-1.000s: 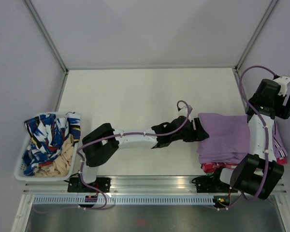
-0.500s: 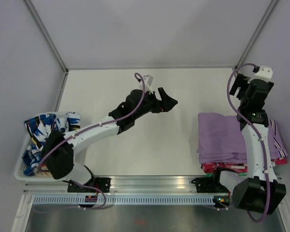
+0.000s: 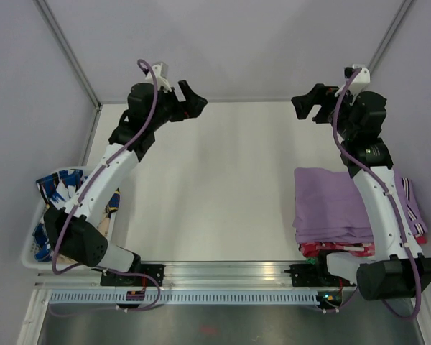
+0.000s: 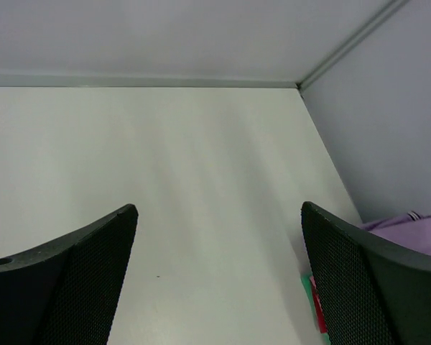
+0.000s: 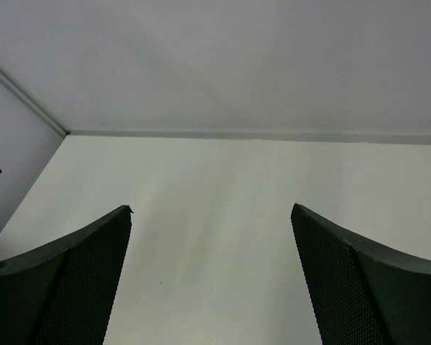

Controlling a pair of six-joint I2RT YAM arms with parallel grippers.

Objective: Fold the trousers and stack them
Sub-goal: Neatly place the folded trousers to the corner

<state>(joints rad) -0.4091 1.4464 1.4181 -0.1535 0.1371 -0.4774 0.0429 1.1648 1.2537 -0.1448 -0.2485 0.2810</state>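
Beneath both raised end effectors spreads the flat white counter (image 3: 223, 187), and in the wrist views nothing lies on it directly under either one. Well behind the right end effector (image 3: 304, 109), back toward that arm's base, the lilac-purple cloth trousers (image 3: 327, 205) lie folded into a neat flat rectangle. They rest on top of a pile of other folded garments, of which only a red-and-pink edge (image 3: 323, 249) and a striped edge (image 3: 416, 215) show. Judged from this, the folding and stacking of this pair looks finished.

Well behind the left end effector (image 3: 195, 97), beside that arm's base, a white plastic basket (image 3: 29, 255) holds crumpled blue-and-white patterned clothing (image 3: 65, 198) and some beige cloth (image 3: 86, 244). Whether any of it counts as more work I cannot tell; no second lilac pair is visible.

Both end effectors hang released over the far edge of the counter, fingers spread wide with nothing between them, touching no cloth. The left wrist view catches a corner of the trousers off beyond its right-hand finger, well apart.
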